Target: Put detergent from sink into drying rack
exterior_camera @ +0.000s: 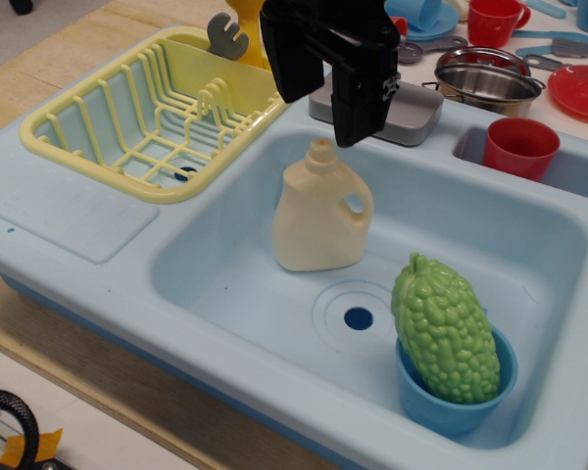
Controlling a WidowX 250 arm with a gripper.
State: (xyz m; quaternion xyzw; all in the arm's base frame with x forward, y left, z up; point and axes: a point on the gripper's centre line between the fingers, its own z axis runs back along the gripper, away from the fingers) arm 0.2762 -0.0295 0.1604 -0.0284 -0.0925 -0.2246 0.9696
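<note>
The cream detergent jug stands upright in the light blue sink, left of the drain hole, with its loop handle to the right. My black gripper hangs open just above the jug's capped neck, one finger to the left and one finger to the right, holding nothing. The pale yellow drying rack sits at the back left of the sink unit, with a grey wrench and a yellow utensil in its pocket.
A bumpy green gourd stands in a blue cup at the sink's front right. A red cup sits in the small side compartment. A grey faucet base is behind the gripper. A metal pot, red plate and dishes lie at the back right.
</note>
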